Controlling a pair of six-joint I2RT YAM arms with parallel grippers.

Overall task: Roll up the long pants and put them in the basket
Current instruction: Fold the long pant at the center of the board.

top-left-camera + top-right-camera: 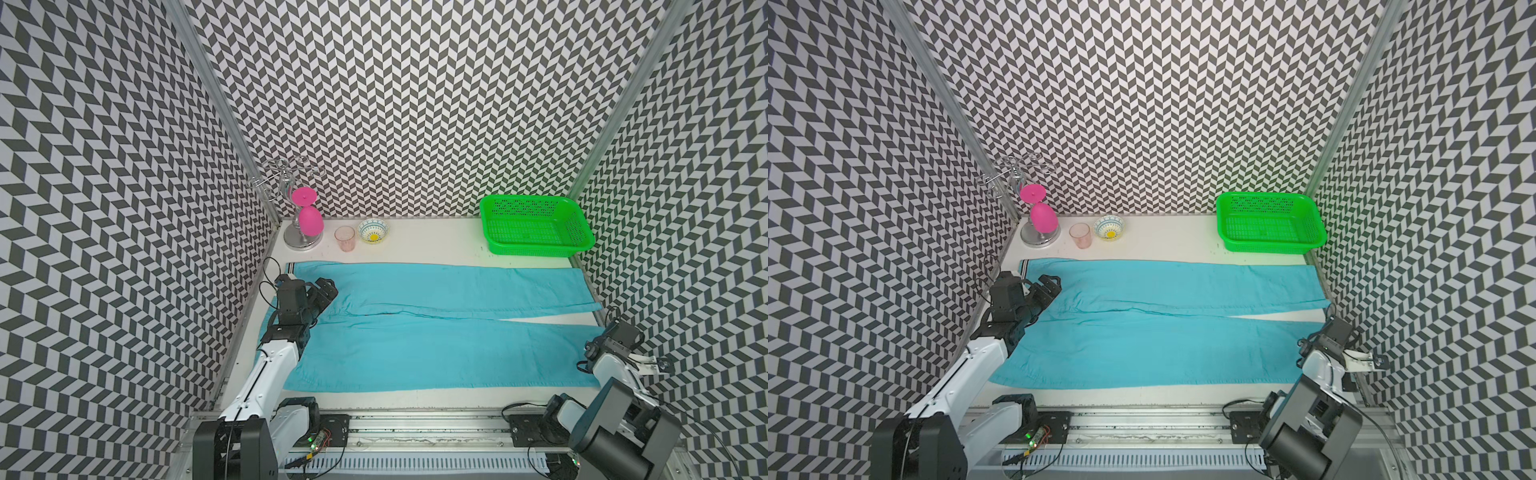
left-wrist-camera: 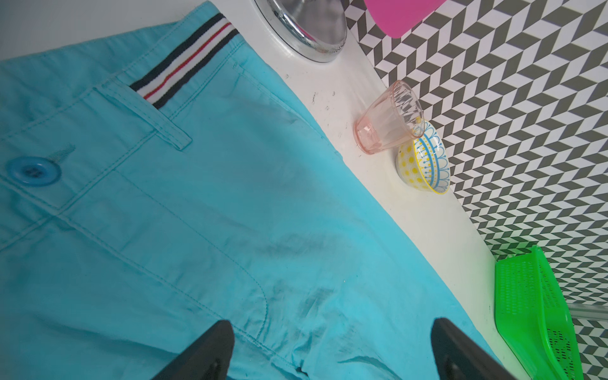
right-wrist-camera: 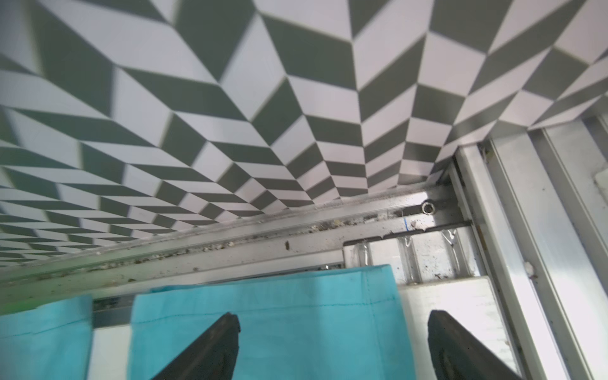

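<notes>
Cloth lies flat: the long pants (image 1: 415, 345) span the table (image 1: 415, 245), waistband (image 2: 184, 62) by my left gripper (image 2: 332, 325), hem (image 3: 263, 289) below my right gripper (image 3: 332, 317). Both are spread wide and empty. I'd pinch the hem squarely and roll evenly.

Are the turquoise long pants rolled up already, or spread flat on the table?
Spread flat. The turquoise cloth long pants lie at full length on the white table, both legs straight, nothing rolled.
</notes>
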